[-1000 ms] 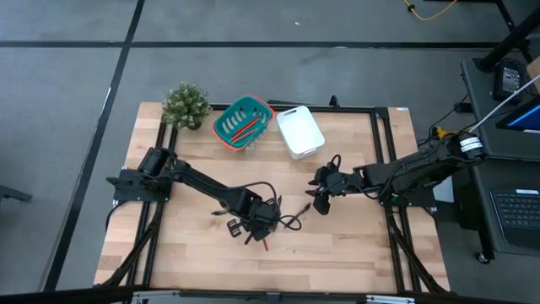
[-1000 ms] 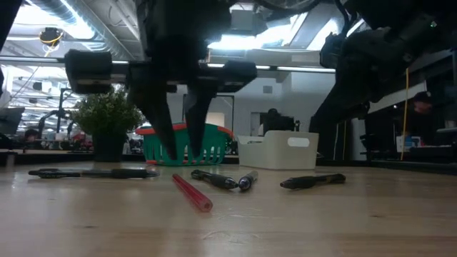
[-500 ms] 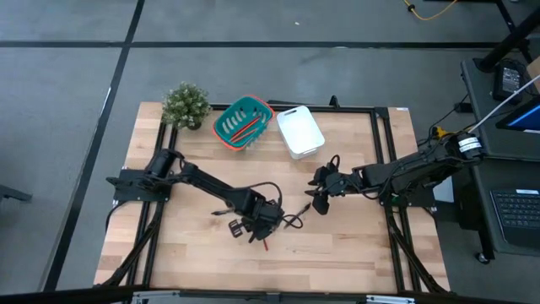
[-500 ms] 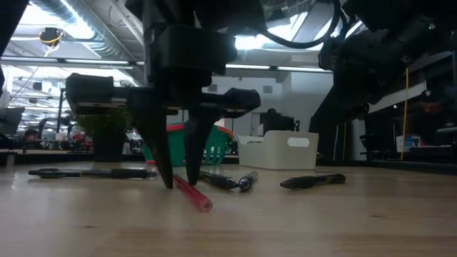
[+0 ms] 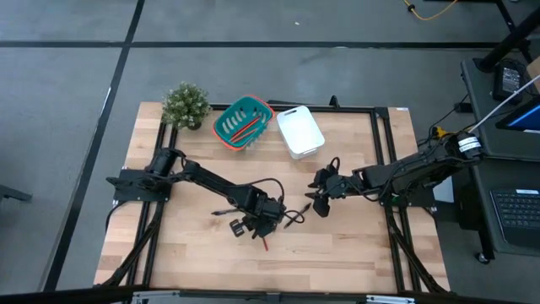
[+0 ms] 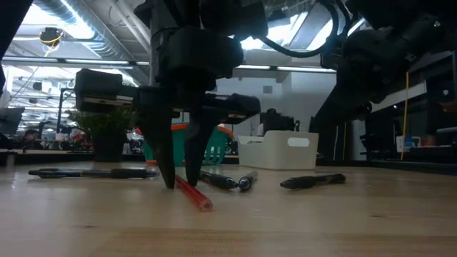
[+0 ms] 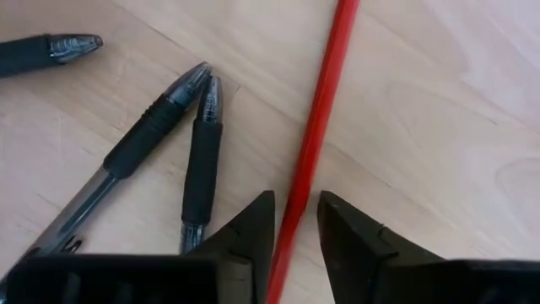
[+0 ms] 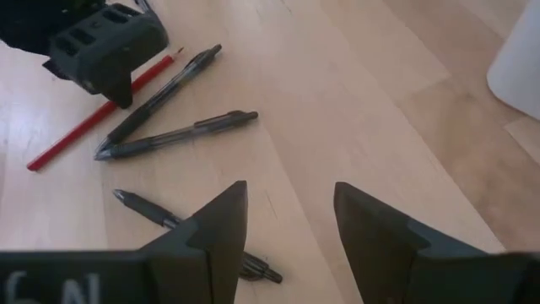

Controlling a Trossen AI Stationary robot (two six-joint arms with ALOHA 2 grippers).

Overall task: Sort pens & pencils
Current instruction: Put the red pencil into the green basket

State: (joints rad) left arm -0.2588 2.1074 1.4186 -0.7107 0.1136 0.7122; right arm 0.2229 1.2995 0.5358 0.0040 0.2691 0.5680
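Note:
A red pencil (image 7: 314, 143) lies flat on the wood, also visible in the low view (image 6: 193, 194) and from above (image 5: 264, 243). My left gripper (image 7: 295, 211) is open and points down at it, one fingertip on each side of the pencil's shaft, with thin gaps showing. Two black pens (image 7: 148, 148) (image 7: 202, 165) lie beside it, tips close together, and a third (image 7: 51, 51) lies farther off. My right gripper (image 8: 291, 219) is open and hovers above another black pen (image 8: 194, 235), right of centre (image 5: 321, 200).
A green basket (image 5: 243, 123) holding red pencils and a white bin (image 5: 299, 131) stand at the far edge, with a potted plant (image 5: 186, 104) at the far left corner. More black pens (image 6: 93, 172) (image 6: 312, 181) lie scattered on the table. Bare wood spreads along the near edge.
My left gripper has come down toward the table until its fingertips stand at table height on either side of the red pencil. The pencil and pens lie where they did. The right arm has kept still.

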